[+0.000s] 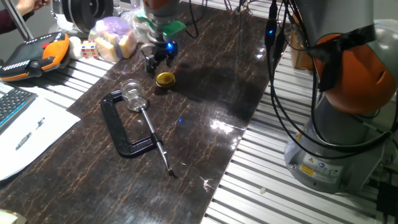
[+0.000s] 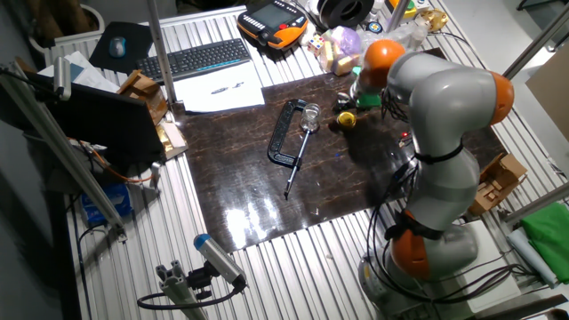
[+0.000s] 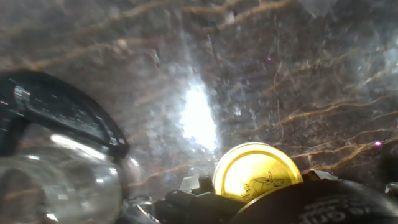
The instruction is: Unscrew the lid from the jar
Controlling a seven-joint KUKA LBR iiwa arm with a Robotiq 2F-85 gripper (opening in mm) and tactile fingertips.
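Observation:
The gold-yellow lid (image 1: 165,78) lies flat on the dark marbled table, apart from the jar. The clear glass jar (image 1: 132,94) stands open-topped to its left, between the jaws of a black C-clamp (image 1: 122,126). My gripper (image 1: 160,61) hovers just behind and above the lid, open, with nothing between its fingers. In the hand view the lid (image 3: 256,172) sits low in the frame beside a dark finger (image 3: 311,202), and the jar (image 3: 56,180) fills the lower left. The other fixed view shows the lid (image 2: 346,118) right of the jar (image 2: 311,113).
The clamp's screw rod (image 1: 158,144) runs toward the table's front. Behind the table's far edge lie bagged items (image 1: 115,36), dice (image 1: 89,48) and an orange teach pendant (image 1: 34,55). A keyboard and paper (image 1: 25,134) sit at the left. The arm's base (image 1: 348,93) stands at the right.

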